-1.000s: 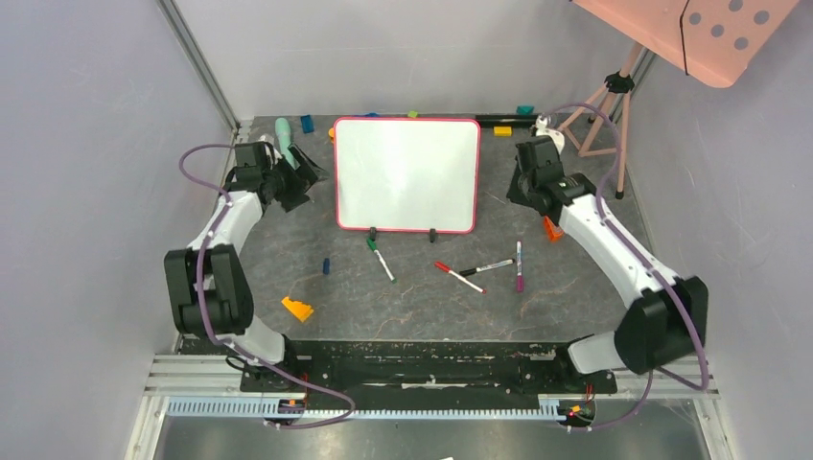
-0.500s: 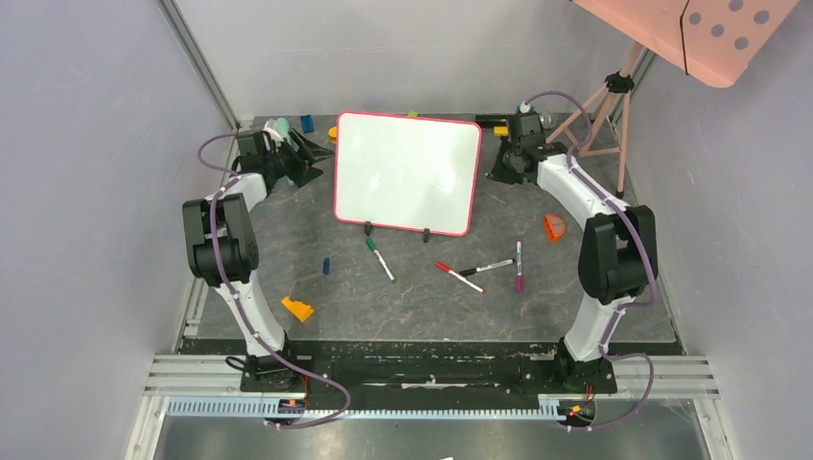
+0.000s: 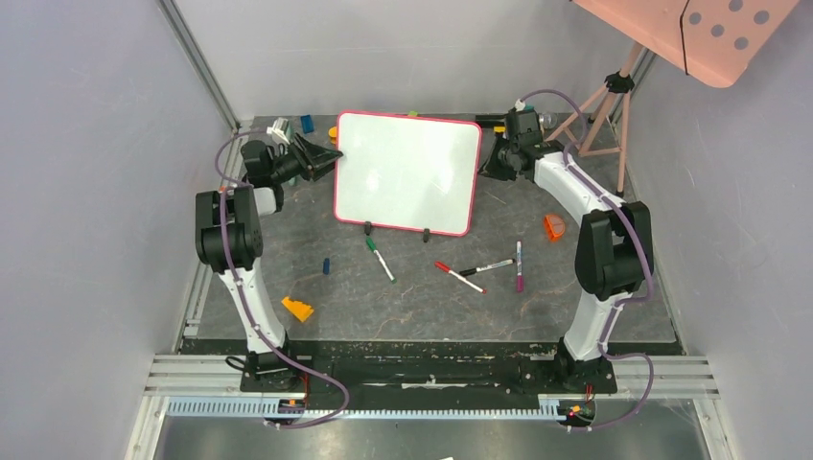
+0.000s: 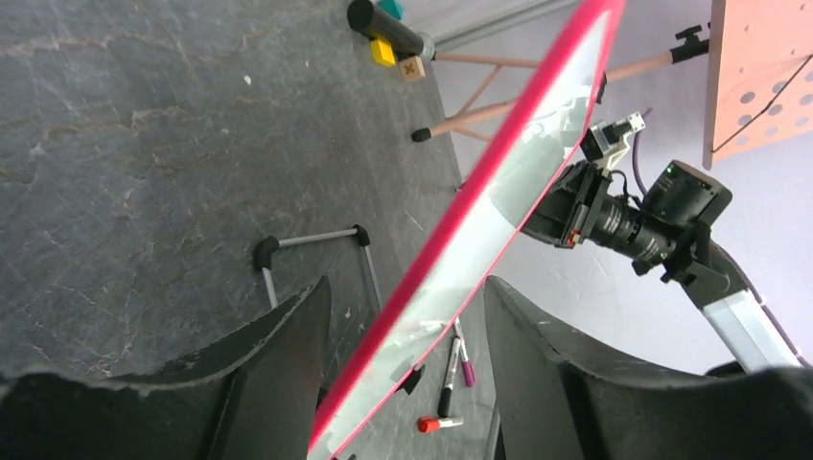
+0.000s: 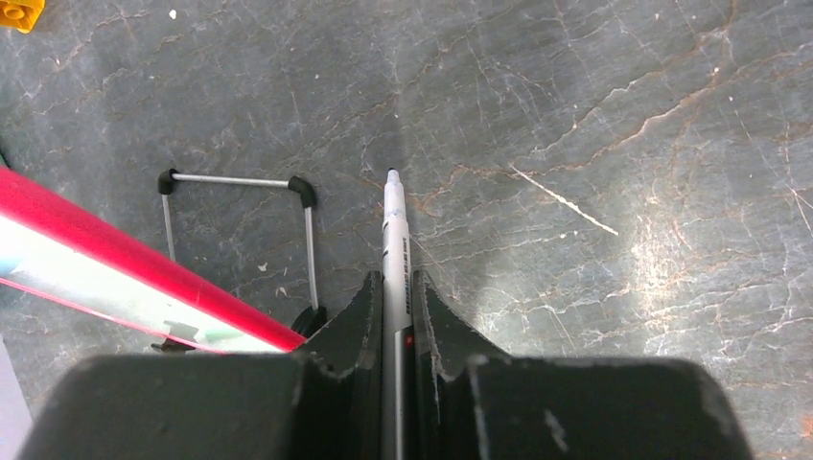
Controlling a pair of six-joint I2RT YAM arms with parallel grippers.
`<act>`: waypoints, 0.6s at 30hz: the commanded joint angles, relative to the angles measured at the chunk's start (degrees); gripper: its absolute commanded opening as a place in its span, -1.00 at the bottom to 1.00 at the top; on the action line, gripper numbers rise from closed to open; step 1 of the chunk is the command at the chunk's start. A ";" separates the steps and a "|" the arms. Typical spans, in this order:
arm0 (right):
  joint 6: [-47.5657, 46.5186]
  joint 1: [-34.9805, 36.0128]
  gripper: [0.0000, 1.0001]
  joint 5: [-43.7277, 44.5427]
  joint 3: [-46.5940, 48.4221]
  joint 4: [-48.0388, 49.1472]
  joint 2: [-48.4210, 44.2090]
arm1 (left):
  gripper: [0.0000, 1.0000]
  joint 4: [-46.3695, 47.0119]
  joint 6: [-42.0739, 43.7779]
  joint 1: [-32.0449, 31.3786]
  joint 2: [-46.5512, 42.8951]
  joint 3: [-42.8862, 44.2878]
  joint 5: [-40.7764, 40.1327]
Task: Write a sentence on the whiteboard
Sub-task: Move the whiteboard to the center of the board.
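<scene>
- The whiteboard [image 3: 406, 172] stands propped at the back middle of the table [image 3: 412, 316], pink-red frame all round, resting on two small black clip feet [image 3: 369, 229] along its lower edge. Its face reads plain white from above.
- My left gripper [image 4: 407, 287] sits at the board's left edge. The jaws are apart, and in my left wrist view the red frame runs slantwise through the gap between the two fingers [image 4: 278, 355]. I think there is a sliver of space on either side, though at this angle I cannot tell for sure whether a pad touches the frame.
- My right gripper [image 5: 393, 287] is behind the board's right edge, jaws clamped on a marker [image 5: 395, 240] with a pale grey barrel. Its tip points down at the dark stone-patterned table; whether it touches I cannot tell.
- Just beside that marker, a bent wire stand [image 5: 235, 182] with black end caps lies on the table behind the red frame.
- In front of the board lie four loose markers: a green-capped one [image 3: 380, 259], a red one [image 3: 459, 277], a black-and-white one [image 3: 492, 265] and a purple one [image 3: 519, 265].
- Further out: an orange wedge [image 3: 297, 309] at near left and a wooden tripod [image 3: 604, 115] at the far right corner.
</scene>
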 commanded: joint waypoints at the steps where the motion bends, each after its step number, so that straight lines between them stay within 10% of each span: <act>1: 0.30 0.03 -1.00 -0.73 3.33 1.93 0.97 | 0.24 11.04 -8.07 -0.67 4.14 2.20 4.86; 18: -0.27 0.04 -1.00 -3.91 -3.84 2.75 -3.34 | -0.39 16.67 -8.82 -3.68 -2.11 -11.39 5.13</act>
